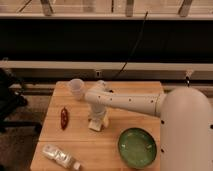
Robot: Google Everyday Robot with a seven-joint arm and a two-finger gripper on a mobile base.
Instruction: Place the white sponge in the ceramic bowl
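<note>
The white sponge is a small cream block on the wooden table, left of centre. My gripper points down onto it from above, at the end of the white arm that reaches in from the right. The sponge looks to be on the table or just above it. The ceramic bowl is a wide green dish at the table's front right, to the right of and nearer than the sponge, and it holds nothing.
A small translucent plastic cup stands at the table's back left. A red chili pepper lies left of the sponge. A clear plastic bottle lies at the front left corner. A dark chair stands left of the table.
</note>
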